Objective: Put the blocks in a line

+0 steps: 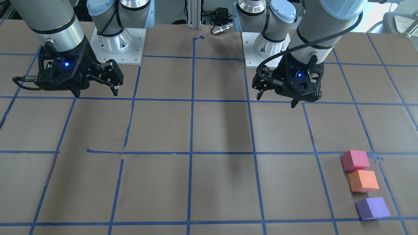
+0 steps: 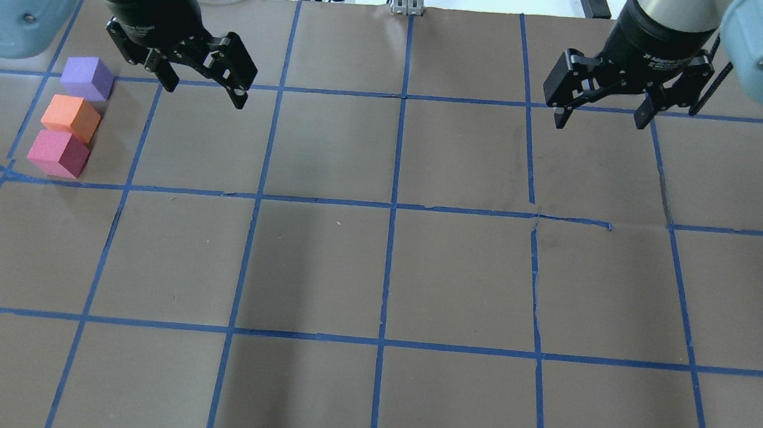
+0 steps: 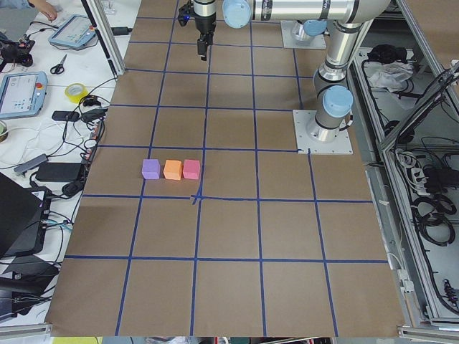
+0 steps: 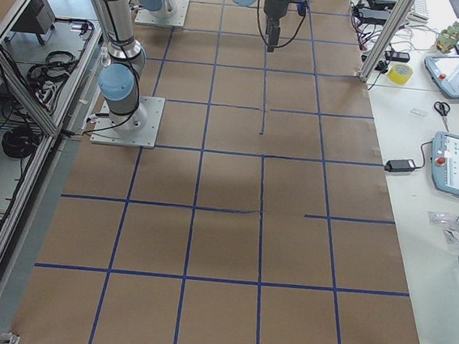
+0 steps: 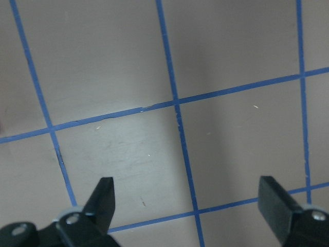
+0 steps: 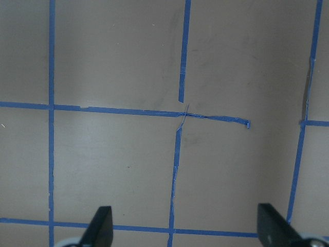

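Three foam blocks lie in a short row near the table's left end: purple [image 2: 87, 78], orange [image 2: 70, 117], pinkish-red [image 2: 59, 153]. They also show in the front view as pinkish-red [image 1: 355, 160], orange [image 1: 363, 180] and purple [image 1: 373, 208], and in the exterior left view around the orange one [image 3: 172, 169]. My left gripper [image 2: 205, 90] [image 1: 277, 100] hangs open and empty above the table, to the right of the purple block. My right gripper [image 2: 600, 122] [image 1: 96, 94] is open and empty, far across the table. Neither wrist view shows a block.
The brown table [image 2: 389, 272] carries a blue tape grid. The two arm bases [image 1: 117, 45] [image 1: 264, 49] stand at the robot's side. Cables, tape rolls and tablets [image 3: 21, 89] lie on a bench beyond the far edge.
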